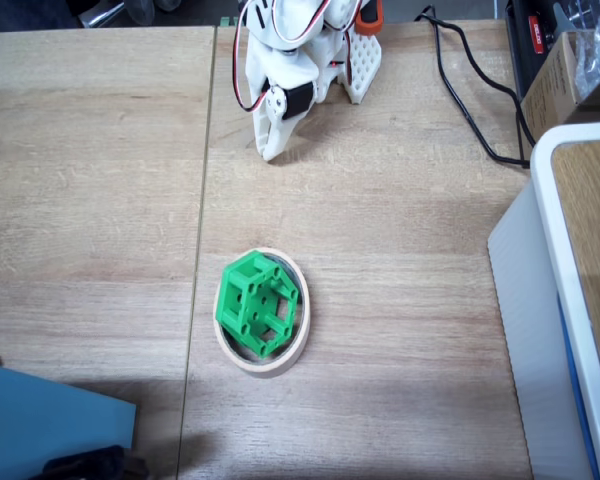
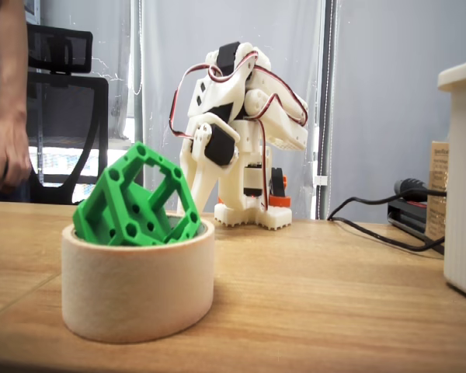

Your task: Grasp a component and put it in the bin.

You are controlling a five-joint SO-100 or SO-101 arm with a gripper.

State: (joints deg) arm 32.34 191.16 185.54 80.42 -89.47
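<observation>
A green block (image 1: 260, 303) of matt moulded plastic, its faces smooth, sat in a ring of tape (image 2: 138, 291) whose beige paper wall looked dull and faintly fibrous. The desk (image 1: 400, 300) beneath was pale wood-grain laminate with a low sheen, split by a thin seam. The arm (image 2: 233, 140) wore white plastic shells with a fine layered texture, trimmed by black motor housings and red, white and black rubbery wires. A black cable (image 1: 465, 95) lay nearby, beside a smooth white-rimmed box (image 1: 565, 300).
</observation>
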